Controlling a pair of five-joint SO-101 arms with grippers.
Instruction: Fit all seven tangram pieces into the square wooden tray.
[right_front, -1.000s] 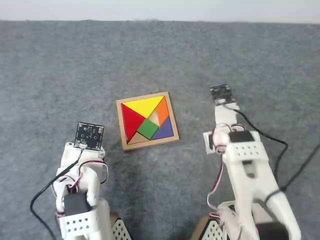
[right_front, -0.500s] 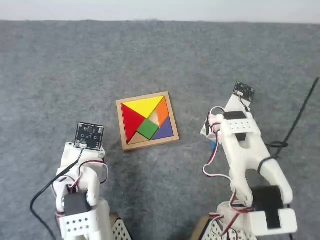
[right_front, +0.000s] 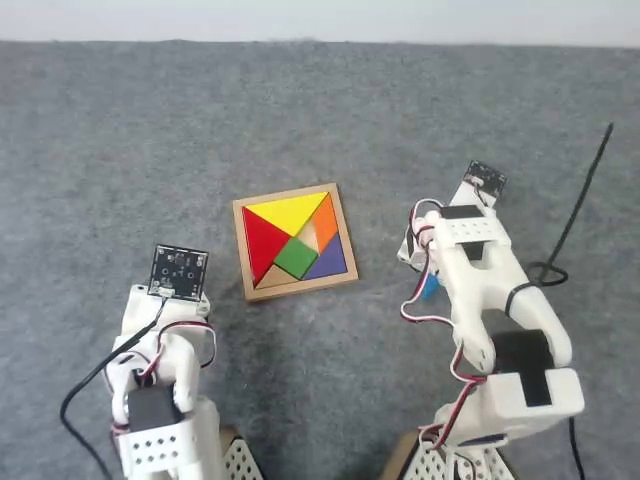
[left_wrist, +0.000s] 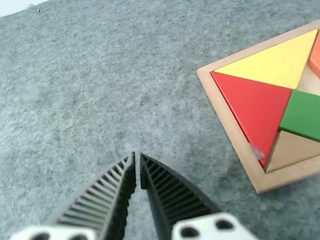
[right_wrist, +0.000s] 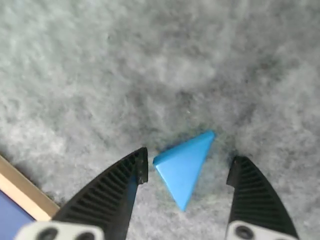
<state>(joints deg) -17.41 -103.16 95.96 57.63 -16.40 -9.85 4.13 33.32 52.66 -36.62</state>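
Blue triangle (right_wrist: 184, 165) lies flat on desk (right_front: 150, 130), at 4 o'clock of tray (right_front: 240, 250), apart. Right gripper (right_wrist: 190, 162) has swung over it, fingers spread astride, not touching. Grasp likely next. Left gripper (left_wrist: 136, 160) unmoved, fingers pressed together.

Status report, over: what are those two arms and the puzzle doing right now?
Right gripper open, straddling the blue triangle on the mat. Left gripper shut, short of the tray. Tray nearly full. Nothing between triangle and tray.
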